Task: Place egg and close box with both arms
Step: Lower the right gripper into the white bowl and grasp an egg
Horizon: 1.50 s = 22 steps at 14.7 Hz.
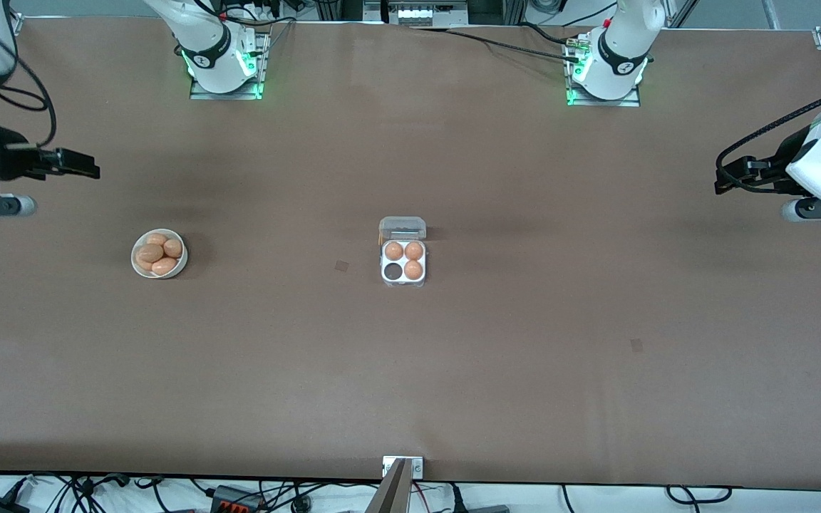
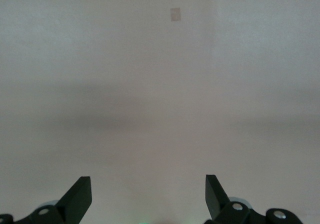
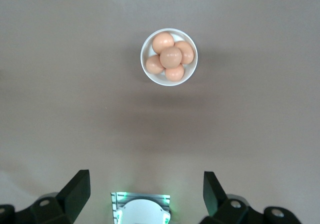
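At mid-frame in the front view, the box sits on the brown desk, lid up, three cells filled and one vacant. A white bowl of eggs lies at centre-left. The right hand hangs at the upper left edge, the left hand at the upper right edge.

Left wrist view: the left hand spread wide, holding nothing, over bare desk.

Right wrist view: the right hand equally wide and unladen, with the bowl in the upper centre.

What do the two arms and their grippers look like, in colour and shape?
Both arms are white, rounded and jointed, with dark grey joint bands and black cables. The left gripper and right gripper are black, each with two flat, wedge-shaped fingers. Green lights glow at both bases.
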Available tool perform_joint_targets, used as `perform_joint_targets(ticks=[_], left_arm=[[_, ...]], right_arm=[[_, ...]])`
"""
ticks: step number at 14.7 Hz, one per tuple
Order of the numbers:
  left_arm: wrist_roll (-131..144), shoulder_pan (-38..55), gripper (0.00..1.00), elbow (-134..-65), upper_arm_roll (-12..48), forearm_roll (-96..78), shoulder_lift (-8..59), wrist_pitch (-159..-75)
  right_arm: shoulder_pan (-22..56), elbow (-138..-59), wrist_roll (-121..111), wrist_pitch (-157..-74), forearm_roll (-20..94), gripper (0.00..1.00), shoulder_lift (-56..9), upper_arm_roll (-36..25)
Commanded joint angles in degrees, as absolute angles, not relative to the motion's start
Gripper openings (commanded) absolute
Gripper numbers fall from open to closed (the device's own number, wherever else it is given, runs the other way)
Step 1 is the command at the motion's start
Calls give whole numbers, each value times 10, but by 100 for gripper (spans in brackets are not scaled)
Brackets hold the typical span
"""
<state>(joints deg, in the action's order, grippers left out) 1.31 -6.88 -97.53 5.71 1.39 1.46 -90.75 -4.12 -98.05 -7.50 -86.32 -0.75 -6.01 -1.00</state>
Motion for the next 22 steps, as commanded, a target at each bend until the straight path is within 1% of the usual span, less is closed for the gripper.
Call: perform_joint_targets(ticks=[1,3,6,12,14,21,22], left_arm=[[1,-71,100,-959,57,10,24,-900],[1,-71,100,-959,57,10,24,-900],[1,-71,100,-959,56,10,24,-900],[1,-70,100,-959,57,10,24,-900],[1,-70,100,-959,57,10,24,-900],[1,-70,100,-958,56,10,24,-900],[2,-70,100,-958,57,10,24,-900]], right_arm=[[-64,-976,-94,-866,-11,100,-102,-6],[-67,-976,-94,-880,-11,100,-136,-5],[-67,-975,-95,-922,-11,100,-194,-6],[-58,-973,-102,-1034,-24,100,-289,-5],[-59,-974,-118,-1065,-47,100,-309,-5],[-61,-970,-127,-1071,-40,100,-333,-3],[-60,-970,-127,-1071,-40,96,-334,-2]])
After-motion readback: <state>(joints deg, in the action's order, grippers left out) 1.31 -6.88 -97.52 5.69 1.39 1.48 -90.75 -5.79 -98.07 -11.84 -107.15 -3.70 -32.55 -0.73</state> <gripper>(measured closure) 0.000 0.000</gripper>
